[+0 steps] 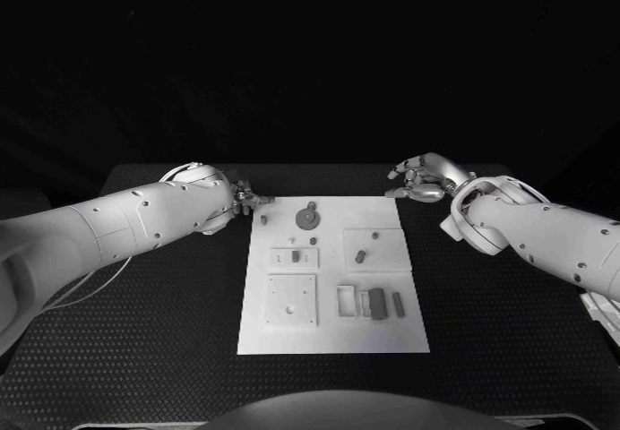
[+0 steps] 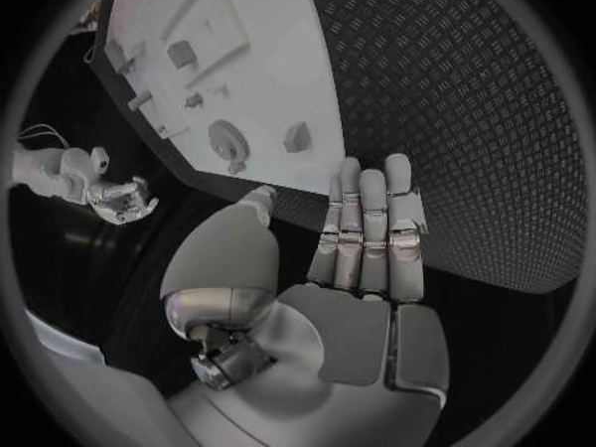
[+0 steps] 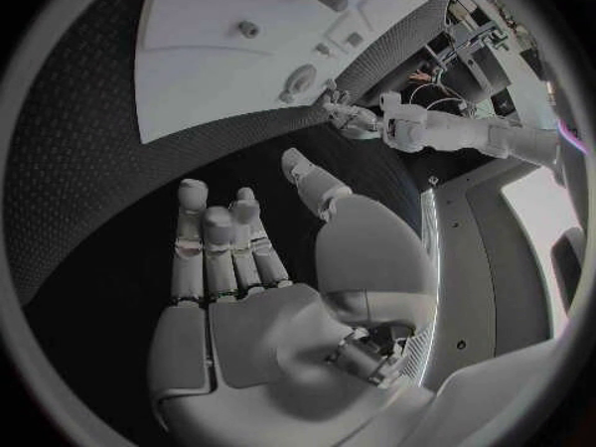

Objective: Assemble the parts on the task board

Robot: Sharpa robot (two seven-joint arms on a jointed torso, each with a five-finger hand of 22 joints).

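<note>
The task board lies mid-table with small grey parts resting on it. Left hand and right hand hover at its far corners, fingers loosely spread, holding nothing. The parts look light, rigid, slippery: pinch their long sides

Left hand mostly hidden behind own forearm in head view; only fingertips showed, just off board's far-left corner. Whether they touched board could not be told. Right hand partly hidden by own wrist, near board's far-right corner; fingers curled, holding nothing. Parts on board small, but shapes could be told apart. Board cut off by circle's rim in left wrist view and in right wrist view.
</note>
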